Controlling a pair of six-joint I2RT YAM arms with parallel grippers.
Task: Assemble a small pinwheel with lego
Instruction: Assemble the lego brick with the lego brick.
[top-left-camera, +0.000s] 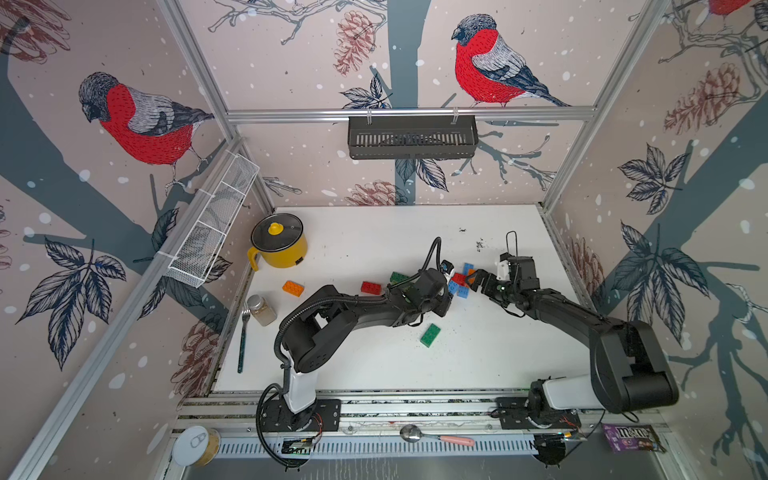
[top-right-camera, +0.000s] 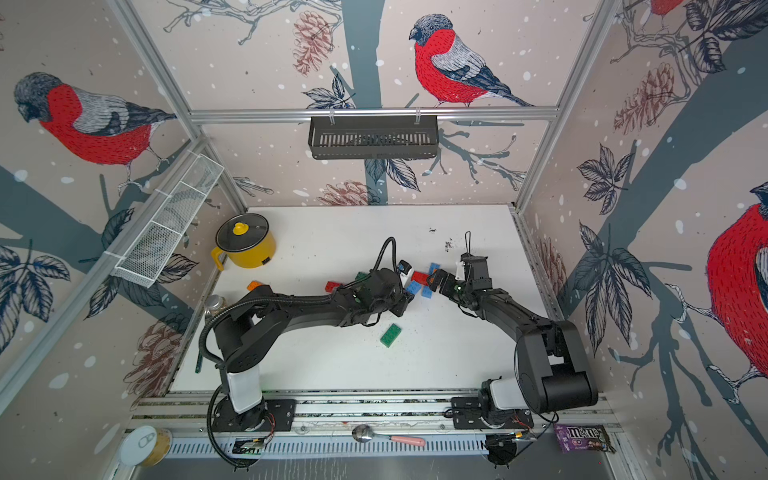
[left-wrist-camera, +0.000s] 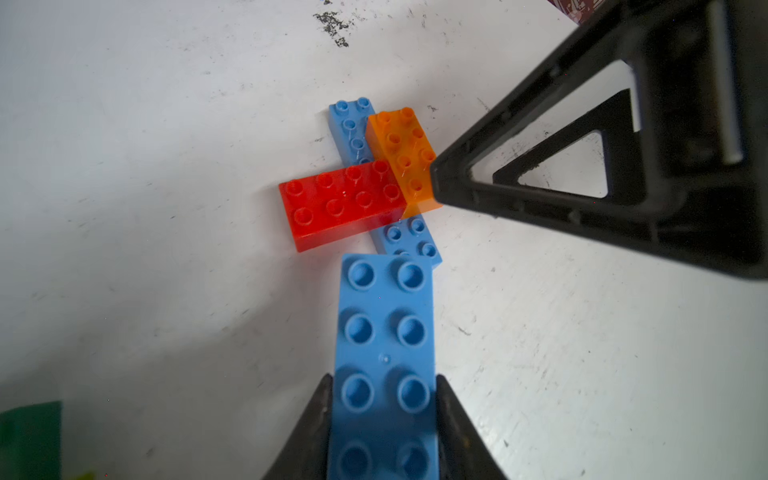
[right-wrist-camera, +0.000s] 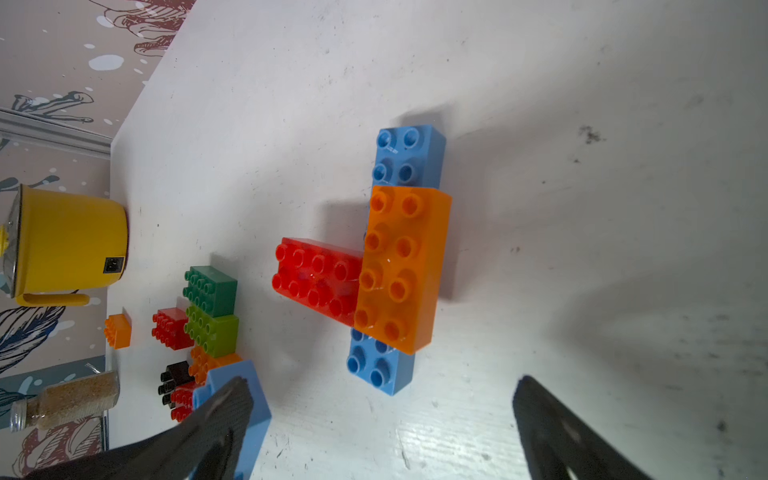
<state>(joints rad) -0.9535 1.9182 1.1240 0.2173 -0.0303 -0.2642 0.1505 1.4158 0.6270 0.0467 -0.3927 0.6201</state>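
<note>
Left gripper (left-wrist-camera: 384, 378), closed on the blue brick (left-wrist-camera: 384, 316): both fingers (left-wrist-camera: 316, 428) clamp its long sides near one end, studs up, the rest projecting forward. Its free end reaches the end of the blue base (left-wrist-camera: 409, 243); whether the two touch cannot be told. Right gripper (right-wrist-camera: 382, 384), jaws spread wide and holding nothing; in the left wrist view one of its fingers has its tip just beside the orange brick (left-wrist-camera: 401, 145). Assembly, right of centre on the table (top-left-camera: 374, 232): the orange brick lies lengthwise on the blue base, which shows beyond both its ends; the red brick (left-wrist-camera: 340, 203) juts out at a right angle from the orange brick's long side, touching it. Both top views show the two grippers facing each other across this assembly. Loose lego: a green brick (top-left-camera: 430, 335) alone, nearer the arm bases; a second green brick (top-left-camera: 400, 277) and a second red brick (top-left-camera: 371, 287) beside the left arm; a second orange brick (top-left-camera: 293, 288) further toward the pot (top-left-camera: 279, 245). The right wrist view adds a lime brick (right-wrist-camera: 214, 336) just beside the second green brick and a black brick (right-wrist-camera: 176, 374) close by. Jar (top-left-camera: 261, 309) and fork (top-left-camera: 243, 336) lie near the table's left edge
</note>
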